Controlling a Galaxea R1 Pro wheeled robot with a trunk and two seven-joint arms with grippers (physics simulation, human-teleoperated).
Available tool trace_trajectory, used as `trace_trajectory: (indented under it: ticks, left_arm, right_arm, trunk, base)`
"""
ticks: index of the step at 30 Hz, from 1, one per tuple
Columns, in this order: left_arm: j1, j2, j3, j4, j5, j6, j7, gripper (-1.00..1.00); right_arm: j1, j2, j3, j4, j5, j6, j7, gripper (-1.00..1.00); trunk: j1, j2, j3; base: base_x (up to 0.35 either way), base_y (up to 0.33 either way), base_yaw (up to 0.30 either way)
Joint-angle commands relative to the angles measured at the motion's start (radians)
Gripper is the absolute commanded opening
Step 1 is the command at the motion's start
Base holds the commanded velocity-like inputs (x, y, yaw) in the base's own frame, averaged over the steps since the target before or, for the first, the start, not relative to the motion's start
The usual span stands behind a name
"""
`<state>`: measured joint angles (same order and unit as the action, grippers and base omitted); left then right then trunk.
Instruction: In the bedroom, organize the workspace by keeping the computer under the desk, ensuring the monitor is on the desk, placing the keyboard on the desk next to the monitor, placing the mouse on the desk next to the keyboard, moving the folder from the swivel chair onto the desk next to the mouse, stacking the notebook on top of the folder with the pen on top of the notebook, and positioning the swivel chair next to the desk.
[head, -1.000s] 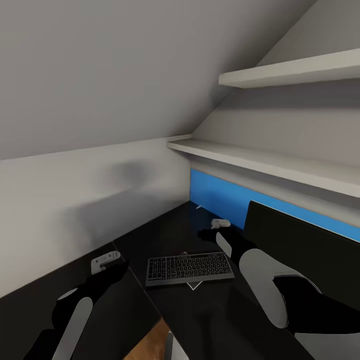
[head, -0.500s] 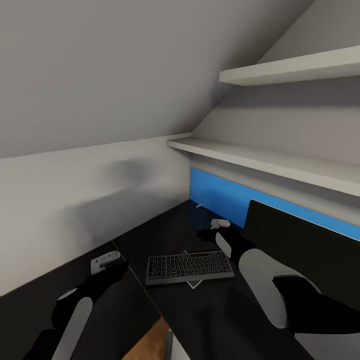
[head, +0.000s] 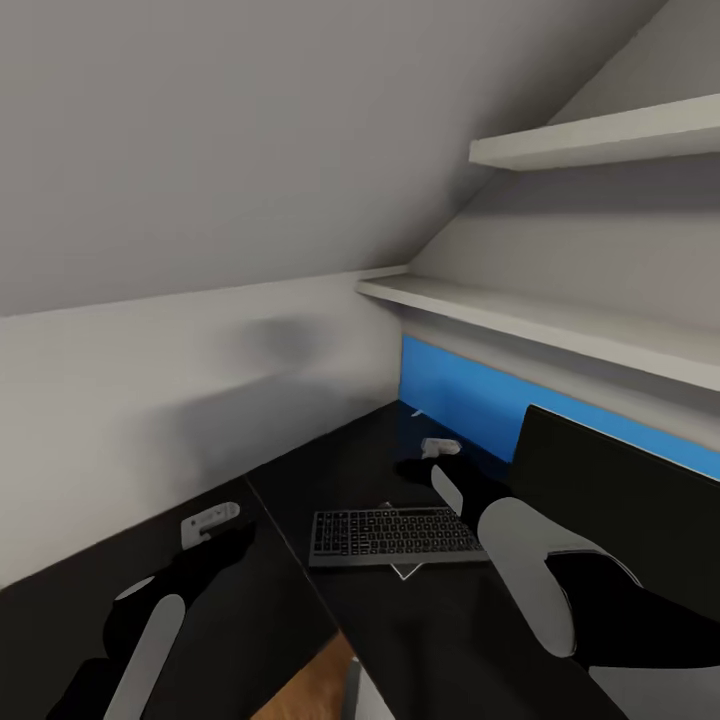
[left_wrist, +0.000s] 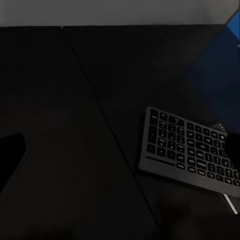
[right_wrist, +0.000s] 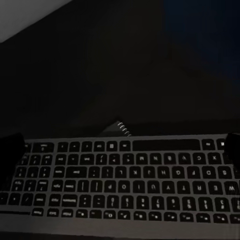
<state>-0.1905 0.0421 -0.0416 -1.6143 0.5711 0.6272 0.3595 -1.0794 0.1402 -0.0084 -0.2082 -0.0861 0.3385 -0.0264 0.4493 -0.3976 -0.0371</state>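
The keyboard (right_wrist: 125, 182) carries pale legends on its keys in the right wrist view: rows of single characters and a few short words on the wider keys, but the words are too small and dim to read. No brand, label, number or sign is legible elsewhere.

The head view looks down across the black table (head: 300, 500) into the corner; both wrist views look down close on it, all 3 sharing the keyboard (head: 395, 537).
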Motion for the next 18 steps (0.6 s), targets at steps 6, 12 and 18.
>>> trace_trajectory:
  ticks: [6, 12, 18]
  left_arm:
    - [-0.001, 0.001, -0.003, -0.001, 0.007, 0.0, 0.01, 1.0]
    - [-0.001, 0.001, -0.003, -0.001, 0.008, 0.002, 0.01, 1.0]
    - [-0.001, 0.001, -0.003, -0.001, 0.009, 0.002, 0.01, 1.0]
  right_arm:
    - [0.0, -0.004, -0.001, -0.002, -0.006, 0.0, 0.0, 1.0]
    - [0.001, -0.005, 0.0, -0.003, -0.003, -0.001, 0.0, 1.0]
    - [0.001, -0.003, 0.001, -0.006, -0.004, 0.0, -0.003, 1.0]
  trunk:
    - [0.001, -0.002, -0.002]
    - [0.001, -0.002, -0.002]
    - [0.001, -0.002, -0.002]
  base:
    - [0.12, 0.0, 0.087]
    - [0.062, 0.0, 0.005]
    - [0.006, 0.0, 0.0]
